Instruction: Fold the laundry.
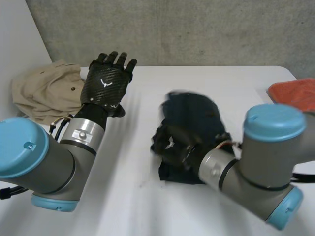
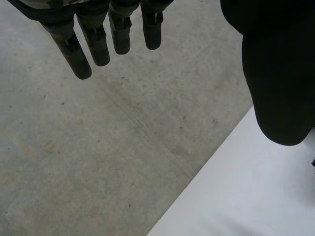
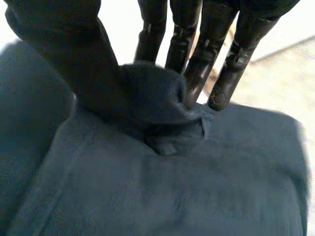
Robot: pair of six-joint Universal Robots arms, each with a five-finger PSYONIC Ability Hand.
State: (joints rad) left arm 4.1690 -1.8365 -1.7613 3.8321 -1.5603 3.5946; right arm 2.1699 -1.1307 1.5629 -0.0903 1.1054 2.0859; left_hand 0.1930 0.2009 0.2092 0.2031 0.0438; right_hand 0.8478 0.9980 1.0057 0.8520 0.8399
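navy cloth (image 1: 194,118), bunched in a dark heap near the middle of the white table (image 1: 142,206). right hand (image 1: 172,145) is raised over the heap's left side. in the head view its dark fingers blend into the fabric, grip hard to read there. the right wrist view settles it: thumb and fingers (image 3: 211,39) pinch a raised fold of the cloth between them, and the rest of the cloth spreads flat below the palm.

left hand (image 1: 106,81) held up off the table, well apart from the navy cloth, its back to the head camera. the left wrist view gives the palm side: fingers (image 2: 96,44) straight, thumb apart, nothing held, grey concrete (image 2: 98,147) beyond the table edge.

beige garment (image 1: 44,91) crumpled just beside the left hand, far left of the table. orange cloth (image 1: 295,93) at the far right edge.
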